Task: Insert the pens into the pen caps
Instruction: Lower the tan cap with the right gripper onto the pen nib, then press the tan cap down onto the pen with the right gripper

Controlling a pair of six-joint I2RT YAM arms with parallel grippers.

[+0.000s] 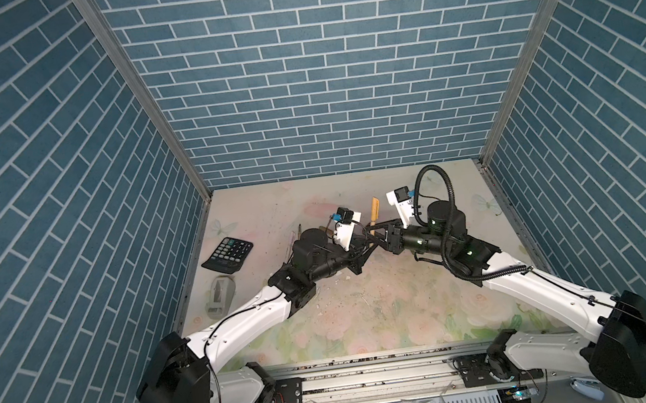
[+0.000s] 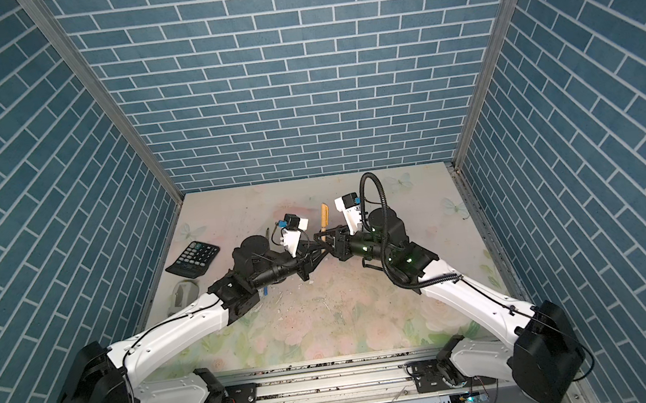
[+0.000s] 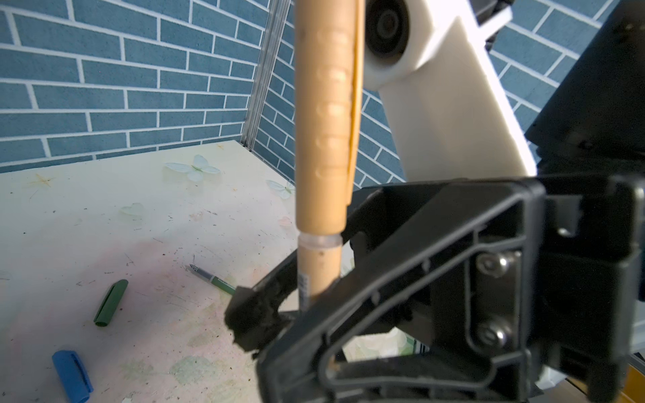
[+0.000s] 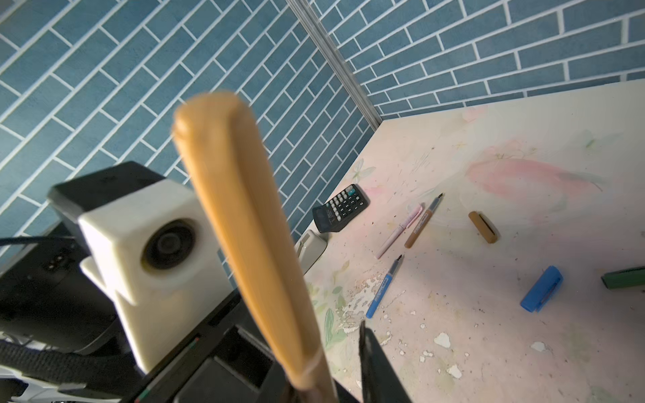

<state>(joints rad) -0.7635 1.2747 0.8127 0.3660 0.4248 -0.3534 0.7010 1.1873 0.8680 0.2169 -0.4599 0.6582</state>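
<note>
My left gripper is clamped on the lower barrel of a gold pen, held upright, its gold cap fitted on top above my fingers. My right gripper meets it at the same barrel; I cannot tell whether its jaws grip or stand loose.

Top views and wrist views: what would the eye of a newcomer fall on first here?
The gold pen, its gold cap on, stands out: it is held upright in the air above the middle of the table, where the left gripper and the right gripper meet at its lower end. Loose on the table lie a blue cap, a blue pen and a green cap.
</note>
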